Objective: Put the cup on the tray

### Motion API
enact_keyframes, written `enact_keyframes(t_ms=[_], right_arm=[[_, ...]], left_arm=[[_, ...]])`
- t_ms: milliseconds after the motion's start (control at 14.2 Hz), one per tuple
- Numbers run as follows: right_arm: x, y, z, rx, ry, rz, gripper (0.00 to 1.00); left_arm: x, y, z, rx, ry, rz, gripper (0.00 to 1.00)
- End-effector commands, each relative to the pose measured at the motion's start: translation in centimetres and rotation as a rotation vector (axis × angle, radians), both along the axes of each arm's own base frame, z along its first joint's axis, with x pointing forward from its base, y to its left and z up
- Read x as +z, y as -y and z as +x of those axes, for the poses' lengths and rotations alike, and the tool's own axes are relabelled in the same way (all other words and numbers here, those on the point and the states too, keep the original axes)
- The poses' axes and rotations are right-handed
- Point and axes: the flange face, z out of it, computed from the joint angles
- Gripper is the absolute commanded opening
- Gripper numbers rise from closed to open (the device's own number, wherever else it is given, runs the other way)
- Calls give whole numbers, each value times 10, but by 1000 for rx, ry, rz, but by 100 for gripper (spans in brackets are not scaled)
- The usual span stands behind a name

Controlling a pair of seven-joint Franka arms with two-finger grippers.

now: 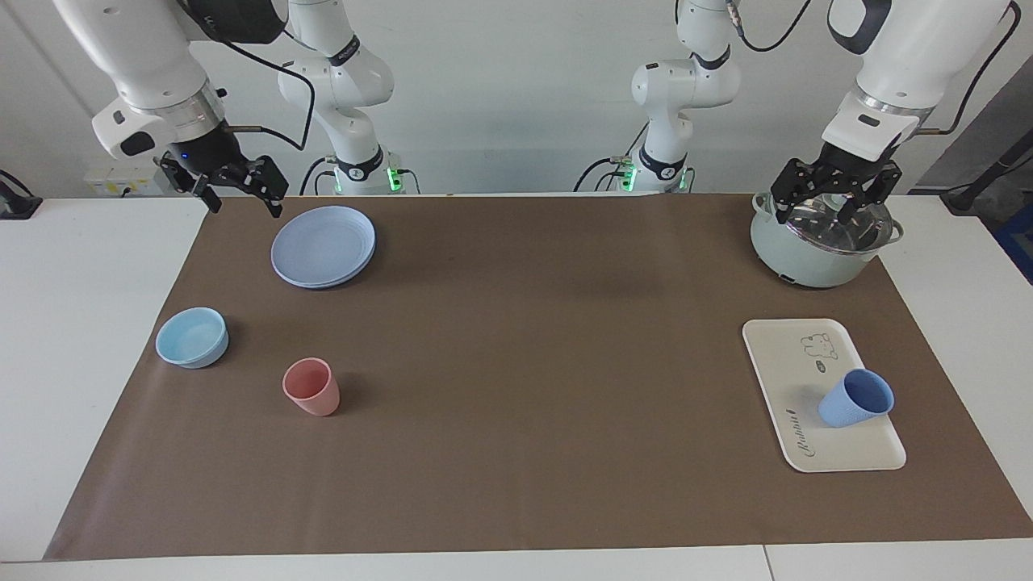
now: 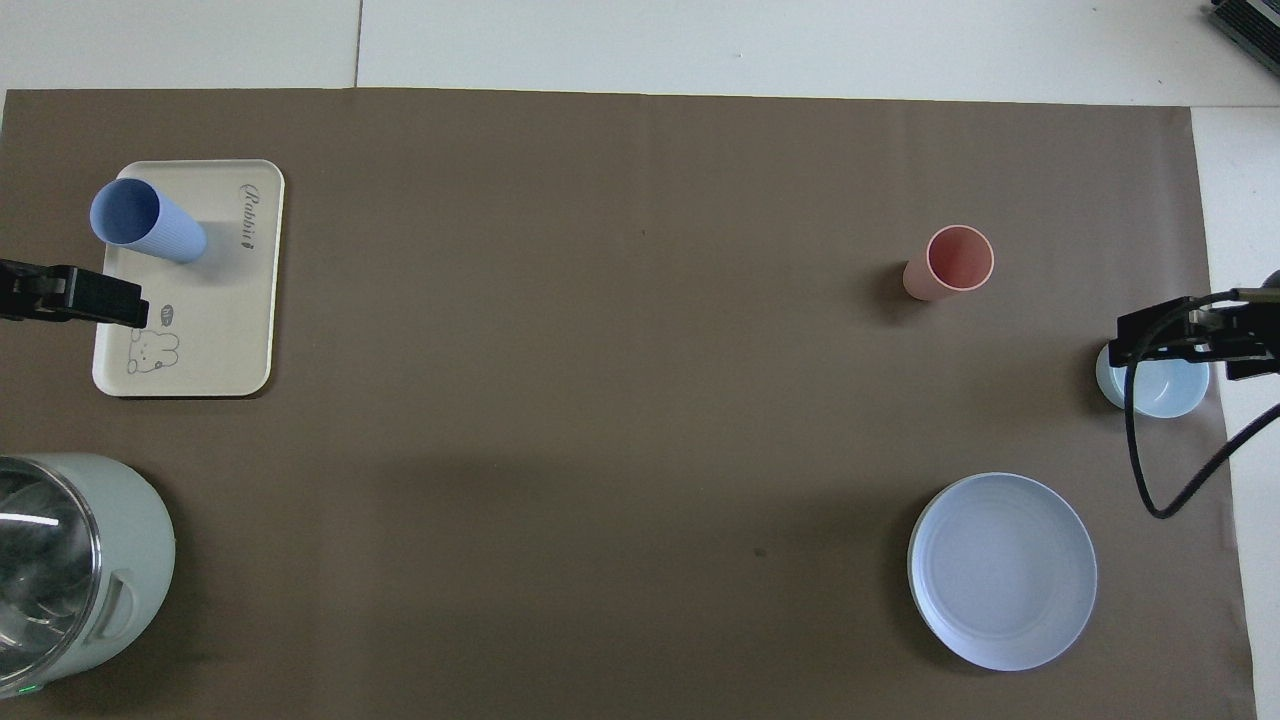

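Cup (image 1: 855, 399) stands upright on tray (image 1: 787, 355), both claws empty.

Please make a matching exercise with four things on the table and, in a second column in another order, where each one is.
1. blue cup
2. pink cup
3. left pincer
4. round plate

A. beside the light-blue bowl
B. on the tray
C. below the right pincer
D. above the pot

Pairs: 1-B, 2-A, 3-D, 4-C
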Motion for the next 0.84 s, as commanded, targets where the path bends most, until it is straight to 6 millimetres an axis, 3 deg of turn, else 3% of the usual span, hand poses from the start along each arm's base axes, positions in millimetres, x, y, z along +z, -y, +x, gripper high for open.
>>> enact_keyframes(t_ms=[0,772], right_arm=[[0,-1,-4,-10,18,8,100],[1,-1,-3,-10,31,9,100]], left_arm=[[4,3,-3,2,14,19,100],[5,2,-3,-1,15,19,100]])
